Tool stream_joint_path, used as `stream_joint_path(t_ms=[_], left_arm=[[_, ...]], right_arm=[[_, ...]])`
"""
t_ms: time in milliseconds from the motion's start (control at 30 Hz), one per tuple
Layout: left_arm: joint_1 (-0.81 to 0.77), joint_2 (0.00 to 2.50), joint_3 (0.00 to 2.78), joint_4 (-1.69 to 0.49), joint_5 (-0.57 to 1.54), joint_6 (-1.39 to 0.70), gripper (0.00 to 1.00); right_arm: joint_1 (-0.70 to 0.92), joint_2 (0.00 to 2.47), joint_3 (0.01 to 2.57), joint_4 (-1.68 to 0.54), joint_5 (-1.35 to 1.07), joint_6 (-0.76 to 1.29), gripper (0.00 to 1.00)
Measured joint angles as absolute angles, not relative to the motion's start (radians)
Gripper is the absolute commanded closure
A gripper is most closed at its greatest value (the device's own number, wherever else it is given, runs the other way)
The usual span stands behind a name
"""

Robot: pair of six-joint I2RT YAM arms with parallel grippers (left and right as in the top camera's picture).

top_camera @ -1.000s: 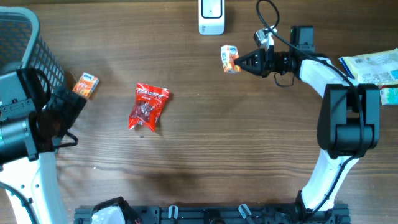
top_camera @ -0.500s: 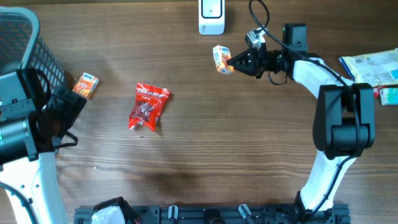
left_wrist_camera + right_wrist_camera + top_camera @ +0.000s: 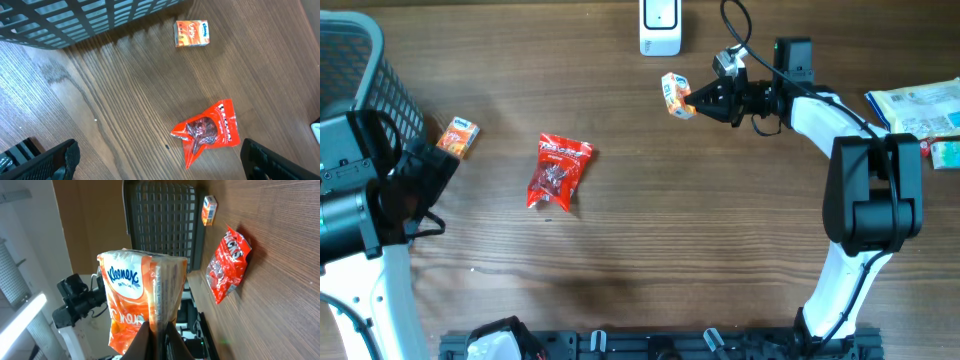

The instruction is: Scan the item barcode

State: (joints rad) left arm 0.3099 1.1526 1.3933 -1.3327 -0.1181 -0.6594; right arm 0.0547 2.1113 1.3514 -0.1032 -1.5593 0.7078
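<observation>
Well, the wooden counter [image 3: 650,240] fills my overhead view, and I take the white scanner [image 3: 660,25] at its far edge as my mark. Far to the left of the scanner stands the dark wire basket [image 3: 360,70]. The left tool [image 3: 157,150] hangs near that basket with its jaws spread wide and nothing between them. Well to the right of the scanner, at the counter's edge, lie some pale packets [image 3: 920,110].

Left of the scanner and nearer to me lies a red snack bag [image 3: 558,172], flat on the wood. Further left again, close to the basket, sits a small orange box [image 3: 459,136].

The right tool [image 3: 695,97] is clamped tight on the tissue pack [image 3: 673,93], pinching it by one thin edge. The pack sits just on my side of the scanner, a touch to its right, and appears to be held clear of the wood. On the right wrist camera I read the brand face of the pack; I see no barcode on that side.

So I judge the step to be presenting the pack to the scanner. Next I would bring it closer and roll the wrist until the barcode side faces the reader. I cannot tell from here which face carries the code, nor which way the reader's window looks.
</observation>
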Motion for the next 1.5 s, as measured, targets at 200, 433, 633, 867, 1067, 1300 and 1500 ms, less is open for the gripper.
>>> stream_joint_path(t_ms=[200, 433, 633, 867, 1067, 1300, 1500], left_arm=[[0.31, 1.153, 1.393, -1.333, -0.118, -0.659, 0.0], [0.31, 1.153, 1.393, -1.333, -0.118, -0.659, 0.0], [0.31, 1.153, 1.393, -1.333, -0.118, -0.659, 0.0], [0.31, 1.153, 1.393, -1.333, -0.118, -0.659, 0.0], [0.31, 1.153, 1.393, -1.333, -0.118, -0.659, 0.0], [0.31, 1.153, 1.393, -1.333, -0.118, -0.659, 0.0], [0.31, 1.153, 1.393, -1.333, -0.118, -0.659, 0.0]], right_arm=[[0.055, 2.111, 1.351, -0.083, -1.559, 0.731, 0.96], [0.055, 2.111, 1.351, -0.033, -1.559, 0.768, 0.96], [0.055, 2.111, 1.351, -0.007, -1.56, 0.789, 0.96], [0.055, 2.111, 1.351, 0.045, -1.559, 0.827, 0.96], [0.055, 2.111, 1.351, 0.053, -1.56, 0.841, 0.96], [0.059, 2.111, 1.351, 0.06, -1.559, 0.845, 0.96], [0.059, 2.111, 1.351, 0.068, -1.559, 0.846, 0.96]])
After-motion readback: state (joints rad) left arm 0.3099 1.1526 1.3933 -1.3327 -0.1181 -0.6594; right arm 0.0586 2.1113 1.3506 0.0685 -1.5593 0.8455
